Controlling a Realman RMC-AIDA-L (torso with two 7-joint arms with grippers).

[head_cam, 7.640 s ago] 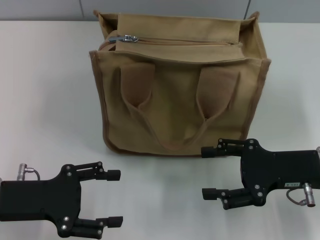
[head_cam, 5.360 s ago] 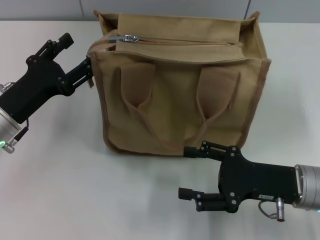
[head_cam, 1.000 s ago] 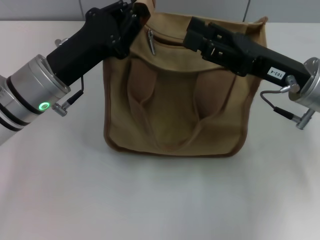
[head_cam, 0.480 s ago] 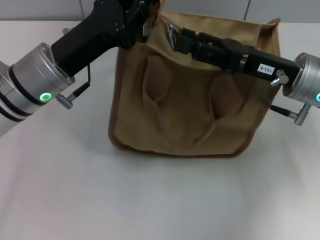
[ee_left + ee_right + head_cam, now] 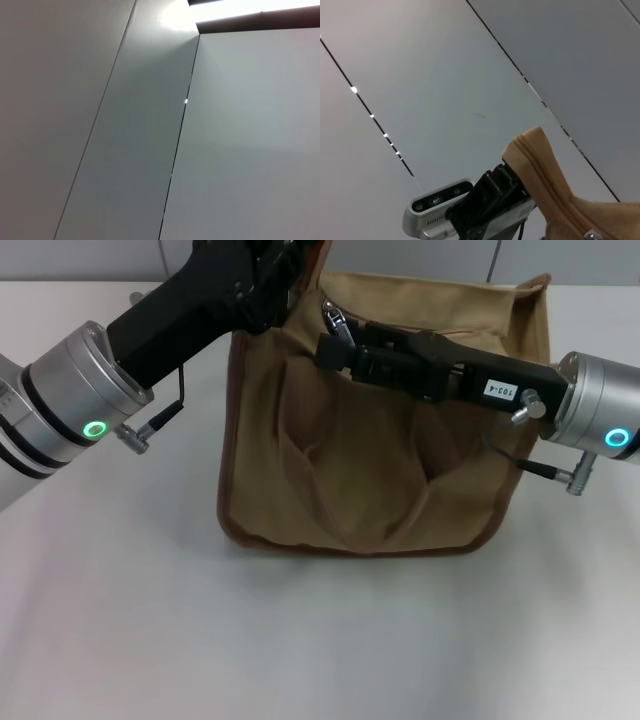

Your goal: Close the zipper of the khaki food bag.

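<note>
The khaki food bag [image 5: 380,470] stands mid-table, its top tipped toward me. My left gripper [image 5: 285,265] is shut on the bag's upper left end corner and holds it up. In the right wrist view its black fingers [image 5: 492,192] pinch that corner [image 5: 532,155], where the zipper track [image 5: 547,187] ends. My right gripper [image 5: 328,340] reaches in from the right across the bag's top. Its fingers are still open at the silver slider and pull tab [image 5: 334,318] near the left end. The rest of the zipper track is hidden behind the right arm.
The white table [image 5: 150,620] lies all around the bag. A grey panelled wall [image 5: 150,125] stands behind it, and the left wrist view shows only that wall. Both arms cross above the bag's upper part.
My right gripper has slid left along the bag's top, from beside the hanging pull tab to right on it. The bag's top has tipped a little. The left gripper still holds the corner.
</note>
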